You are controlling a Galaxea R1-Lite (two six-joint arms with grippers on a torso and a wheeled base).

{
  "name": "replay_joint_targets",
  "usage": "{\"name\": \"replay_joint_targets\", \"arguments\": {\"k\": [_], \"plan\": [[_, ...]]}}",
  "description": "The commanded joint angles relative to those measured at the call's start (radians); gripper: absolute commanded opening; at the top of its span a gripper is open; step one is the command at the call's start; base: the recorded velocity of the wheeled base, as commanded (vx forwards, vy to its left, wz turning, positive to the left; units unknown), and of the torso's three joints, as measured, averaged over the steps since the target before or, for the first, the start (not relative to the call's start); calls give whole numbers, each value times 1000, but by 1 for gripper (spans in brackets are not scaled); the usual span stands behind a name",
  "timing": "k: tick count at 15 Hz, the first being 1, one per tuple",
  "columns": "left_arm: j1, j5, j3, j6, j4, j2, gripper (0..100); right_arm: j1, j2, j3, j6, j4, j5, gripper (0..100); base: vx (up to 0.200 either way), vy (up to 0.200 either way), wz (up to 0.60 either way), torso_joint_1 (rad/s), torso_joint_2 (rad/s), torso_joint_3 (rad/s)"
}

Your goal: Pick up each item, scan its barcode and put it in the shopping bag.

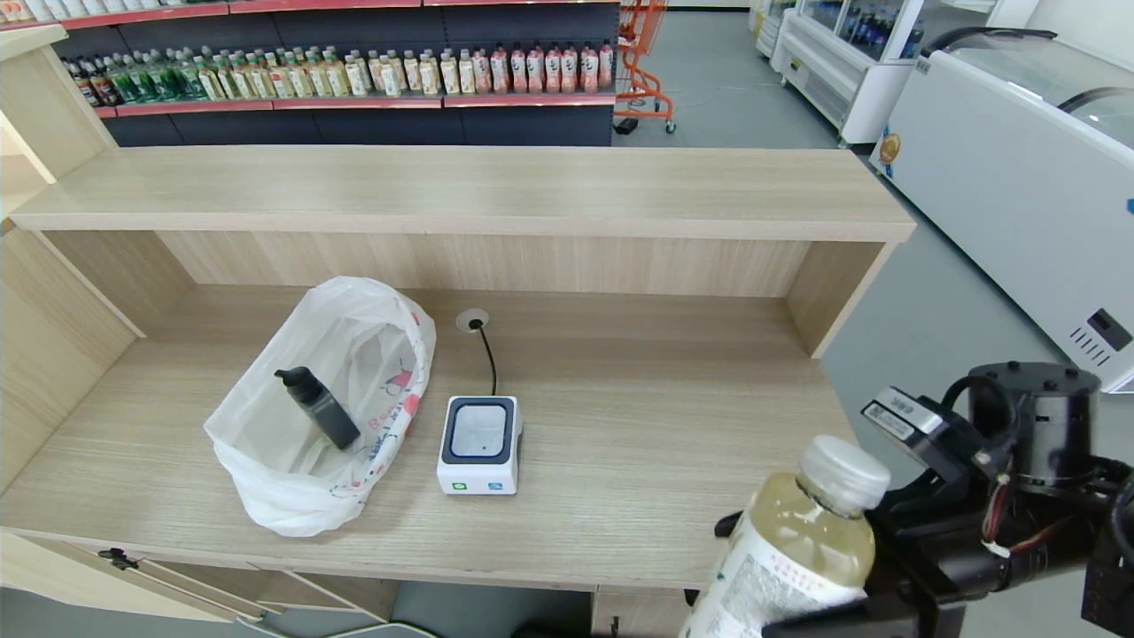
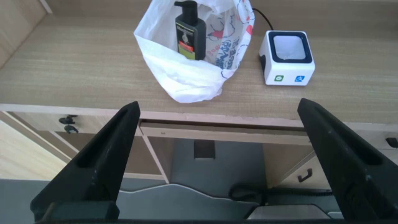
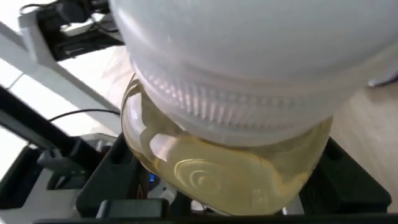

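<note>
A drink bottle (image 1: 811, 523) of pale yellow liquid with a white cap is held off the counter's front right corner, my right gripper (image 1: 797, 602) shut on its body. The right wrist view shows the bottle (image 3: 230, 155) from close up, cap nearest the camera. A white shopping bag (image 1: 292, 478) lies open on the counter's left side with a black pump bottle (image 1: 319, 409) inside. The white barcode scanner (image 1: 479, 443) sits just right of the bag. My left gripper (image 2: 219, 112) is open and holds nothing, raised in front of the counter edge, facing the bag (image 2: 186, 81) and scanner (image 2: 286, 56).
The scanner's black cable (image 1: 487, 354) runs back to a grommet in the wooden counter (image 1: 638, 425). A raised shelf wall closes the counter's back and sides. Drawers (image 2: 81, 124) sit under the front edge. Store shelves with bottles and freezers stand beyond.
</note>
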Motion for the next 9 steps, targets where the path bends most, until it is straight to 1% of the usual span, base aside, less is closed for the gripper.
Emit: {"name": "replay_joint_targets", "arguments": {"k": [1, 2, 3, 4, 5, 6, 7, 8, 9], "plan": [[1, 0, 0, 0, 0, 0, 100, -104, -103, -1, -12, -7, -149, 0, 0, 0, 0, 0, 0, 0], [1, 2, 0, 0, 0, 0, 100, -147, -152, -7, -46, -9, -193, 0, 0, 0, 0, 0, 0, 0], [1, 0, 0, 0, 0, 0, 100, -189, -185, -32, -112, -9, -199, 0, 0, 0, 0, 0, 0, 0], [1, 0, 0, 0, 0, 0, 100, -224, -195, -64, -211, -1, -202, 0, 0, 0, 0, 0, 0, 0], [1, 0, 0, 0, 0, 0, 100, -251, -197, -81, -340, -1, -207, 0, 0, 0, 0, 0, 0, 0], [1, 0, 0, 0, 0, 0, 100, -274, -186, -87, -460, 1, -239, 0, 0, 0, 0, 0, 0, 0], [1, 0, 0, 0, 0, 0, 100, -276, -175, -98, -550, -1, -310, 0, 0, 0, 0, 0, 0, 0], [1, 0, 0, 0, 0, 0, 100, -256, -179, -95, -583, -9, -388, 0, 0, 0, 0, 0, 0, 0], [1, 0, 0, 0, 0, 0, 100, -202, -192, -93, -583, -12, -417, 0, 0, 0, 0, 0, 0, 0]]}}
